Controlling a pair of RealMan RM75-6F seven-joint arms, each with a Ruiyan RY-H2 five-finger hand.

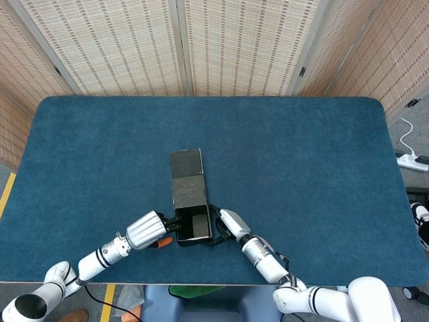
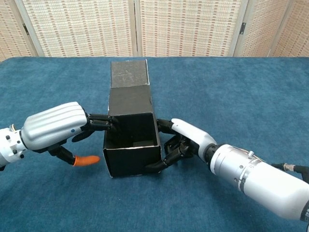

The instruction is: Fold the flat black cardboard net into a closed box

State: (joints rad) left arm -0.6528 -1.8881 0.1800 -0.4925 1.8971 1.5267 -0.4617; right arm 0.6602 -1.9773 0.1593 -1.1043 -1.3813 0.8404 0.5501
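We are counting one black cardboard box [image 2: 131, 145] standing partly folded, two robot hands showing, the left hand [image 2: 55, 128] and the right hand [image 2: 186, 139], one blue table [image 1: 301, 168] lying under them, one power strip [image 1: 412, 161] sitting beyond its edge.

Tabletop [image 1: 301, 168] covered in dark blue carpet-like fabric, rounded corners at the far edge. Lying directly on it, near the front edge at centre-left: the black cardboard box [image 1: 190, 215], partly folded, open-topped, with a flat panel extending toward the far side; its base appears to rest flat on the fabric.
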